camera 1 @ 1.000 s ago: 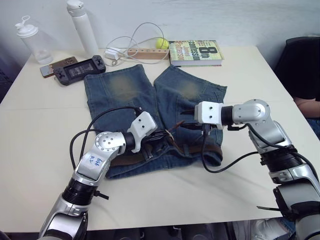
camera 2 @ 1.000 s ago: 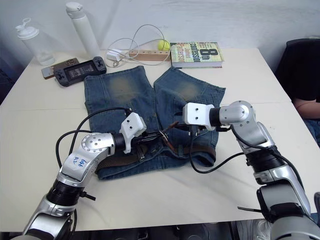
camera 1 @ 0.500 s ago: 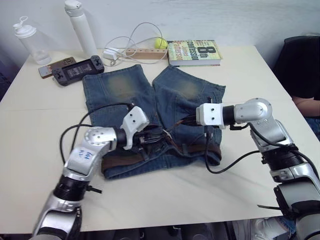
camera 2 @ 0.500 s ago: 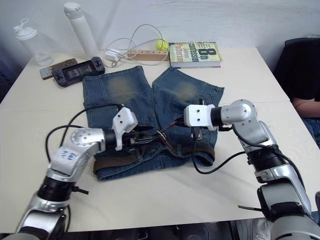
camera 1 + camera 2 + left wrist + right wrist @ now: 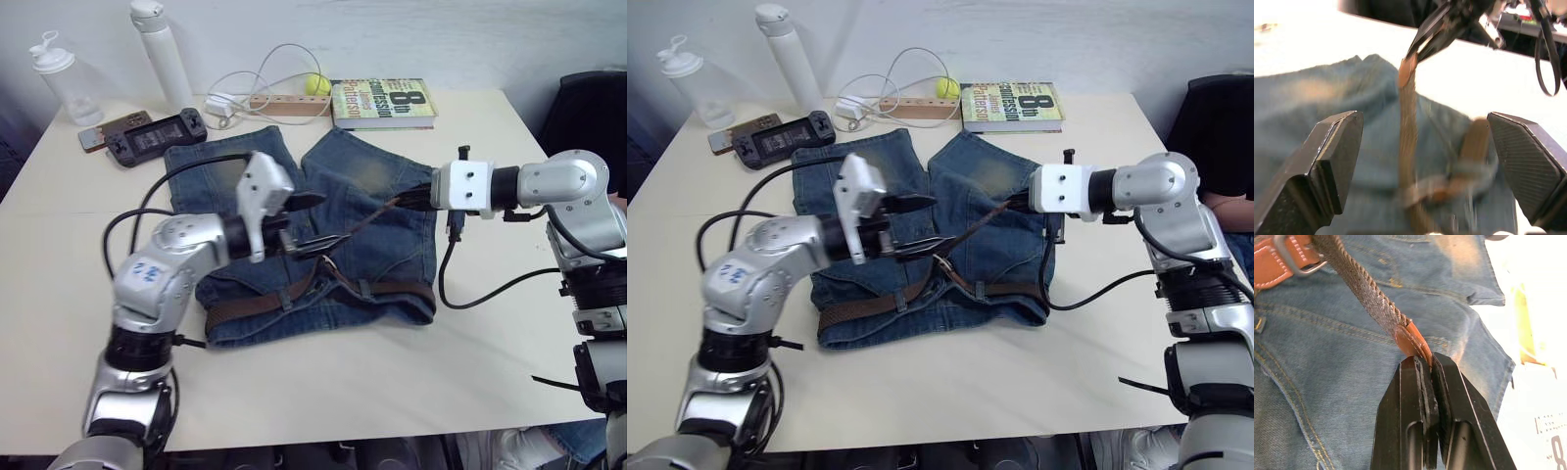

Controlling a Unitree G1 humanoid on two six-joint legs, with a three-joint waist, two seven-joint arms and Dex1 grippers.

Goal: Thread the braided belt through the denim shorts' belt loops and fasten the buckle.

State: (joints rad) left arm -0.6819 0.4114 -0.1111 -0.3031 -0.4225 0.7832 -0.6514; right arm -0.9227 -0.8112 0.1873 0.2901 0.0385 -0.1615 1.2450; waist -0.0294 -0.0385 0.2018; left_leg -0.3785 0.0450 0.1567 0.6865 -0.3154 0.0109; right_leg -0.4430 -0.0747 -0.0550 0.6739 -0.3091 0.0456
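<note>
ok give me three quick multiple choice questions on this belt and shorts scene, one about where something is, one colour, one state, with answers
1. Where is the book?
A. on the table beyond the denim shorts
B. on the shorts' waistband
C. in the left hand

2. What colour is the ball by the white cable?
A. red
B. yellow-green
C. black

3. What is the right hand doing?
A. open above the book
B. shut on the braided belt at its tan tip
C. shut on a bottle

Answers:
1 A, the book lies at the table's far edge, past the shorts' leg hems.
2 B, the small ball beside the cable is yellow-green.
3 B, the right wrist view shows its fingers closed on the leather tip, with the belt raised off the denim.
</note>
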